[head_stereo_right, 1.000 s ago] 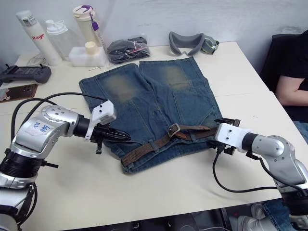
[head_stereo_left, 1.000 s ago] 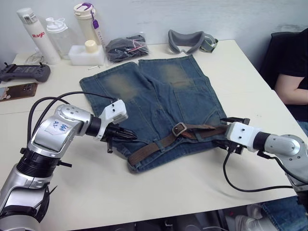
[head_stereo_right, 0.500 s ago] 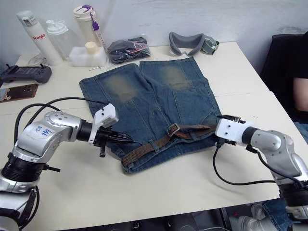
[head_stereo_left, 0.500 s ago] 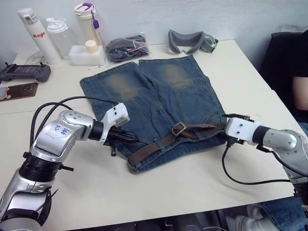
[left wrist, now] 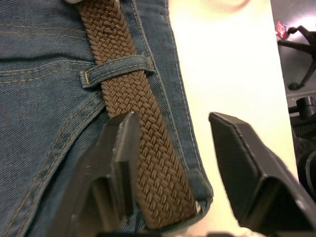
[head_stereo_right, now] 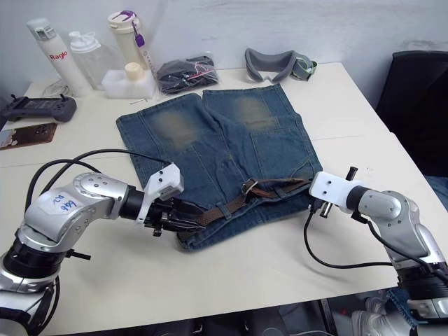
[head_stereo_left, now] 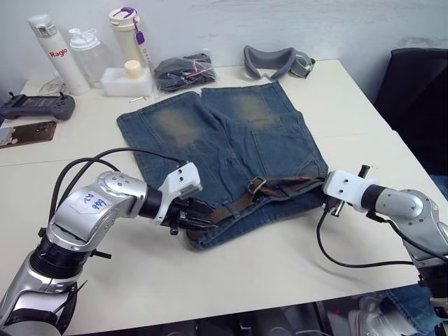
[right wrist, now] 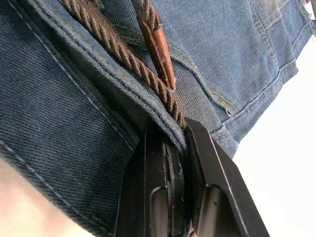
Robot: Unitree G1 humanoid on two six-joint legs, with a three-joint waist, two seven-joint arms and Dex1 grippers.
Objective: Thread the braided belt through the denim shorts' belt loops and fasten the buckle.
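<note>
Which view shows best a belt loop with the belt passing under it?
The left wrist view: a belt loop crosses the belt up close. In the eye views the belt is a thin brown strip, its loops hardly visible. The right wrist view shows belt and denim.

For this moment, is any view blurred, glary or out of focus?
Left wrist view: braided belt weave and a belt loop are sharp, while the left tool's near fingers are soft. Right wrist view: denim shorts in the near corner are blurred. Head views: even lighting, no glare on the table.
</note>
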